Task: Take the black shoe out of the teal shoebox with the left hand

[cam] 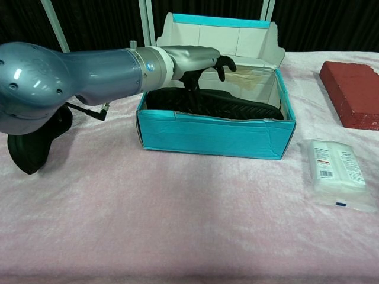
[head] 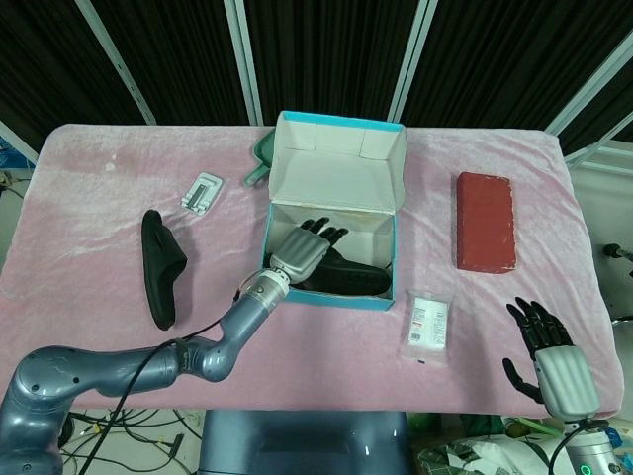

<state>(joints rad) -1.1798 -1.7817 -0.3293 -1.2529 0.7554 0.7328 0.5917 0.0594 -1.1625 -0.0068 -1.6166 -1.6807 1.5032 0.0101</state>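
Observation:
The teal shoebox [head: 333, 297] [cam: 213, 135] stands mid-table with its lid up. Inside lies a black shoe [head: 358, 279] [cam: 237, 106], sole towards the front wall. My left hand [head: 305, 249] [cam: 201, 60] hovers over the box's left half, just above the shoe, fingers spread and holding nothing; its thumb points down at the shoe, and contact is not clear. My right hand [head: 554, 358] hangs open over the table's front right, seen only in the head view.
A second black shoe [head: 160, 267] [cam: 32, 139] lies on the pink cloth at the left. A red brick [head: 485, 220] [cam: 352, 92] sits at the right, a white packet [head: 426, 325] [cam: 336, 171] front right, a small white device [head: 203, 190] and a teal object [head: 259, 158] behind the box.

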